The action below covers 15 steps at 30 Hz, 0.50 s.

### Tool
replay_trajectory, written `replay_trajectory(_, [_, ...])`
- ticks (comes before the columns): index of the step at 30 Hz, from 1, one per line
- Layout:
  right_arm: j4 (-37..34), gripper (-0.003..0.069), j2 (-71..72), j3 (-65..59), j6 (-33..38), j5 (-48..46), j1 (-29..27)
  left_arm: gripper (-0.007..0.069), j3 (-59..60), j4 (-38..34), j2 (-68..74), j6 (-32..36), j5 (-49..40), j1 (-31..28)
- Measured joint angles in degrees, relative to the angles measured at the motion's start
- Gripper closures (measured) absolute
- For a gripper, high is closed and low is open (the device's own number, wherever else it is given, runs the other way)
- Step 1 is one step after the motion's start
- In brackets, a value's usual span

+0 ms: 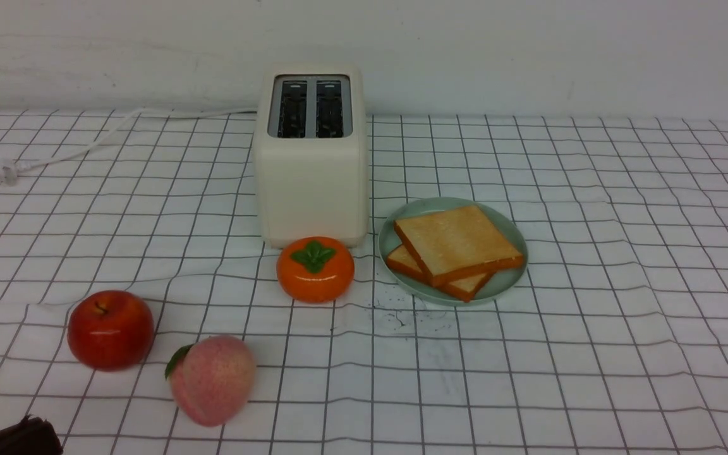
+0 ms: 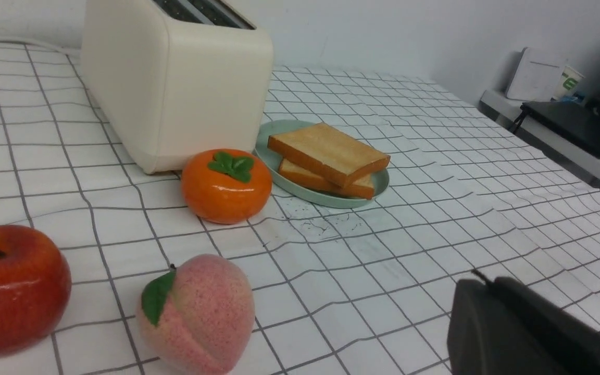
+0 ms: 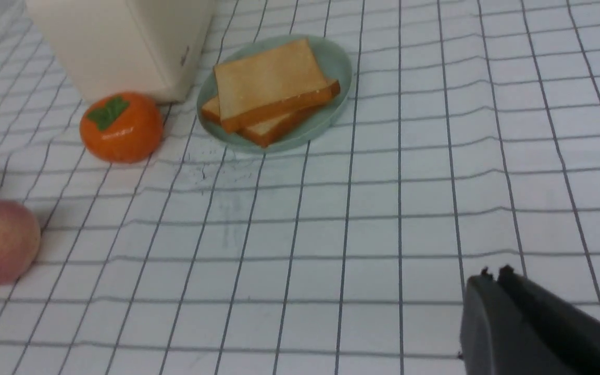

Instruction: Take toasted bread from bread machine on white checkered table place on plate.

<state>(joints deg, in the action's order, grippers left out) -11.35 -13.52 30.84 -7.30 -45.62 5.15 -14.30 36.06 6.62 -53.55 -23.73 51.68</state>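
Nearest the camera, the left gripper (image 2: 487,284) and right gripper (image 3: 495,273) sit clenched on nothing, well clear of the plate (image 1: 509,287), where both toast slices (image 1: 459,240) lie stacked just beside the empty toaster (image 1: 311,158), so the task looks finished.

My front camera looks forward and down across the white grid-printed tablecloth (image 1: 591,316), the cream two-slot toaster (image 1: 311,164) mid-distance. My left wrist camera sits low and near, facing the toaster's side. My right wrist camera looks from higher. All three share the round mint-green plate (image 1: 510,283) and the orange persimmon (image 1: 315,268).
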Motion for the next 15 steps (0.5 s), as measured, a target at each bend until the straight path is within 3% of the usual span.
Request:
replay_trajectory(5, [1.2, 0.0643, -0.1, -3.3, -0.4, 7.7, 0.0, 0.0637, 0.0, 0.0, 0.0, 0.0, -1.6, 0.0])
replay_trajectory(15, [2.3, 0.0626, -0.1, -4.4, -0.4, 6.8, 0.0, 0.0637, 0.0, 0.0, 0.0, 0.0, -3.3, 0.0])
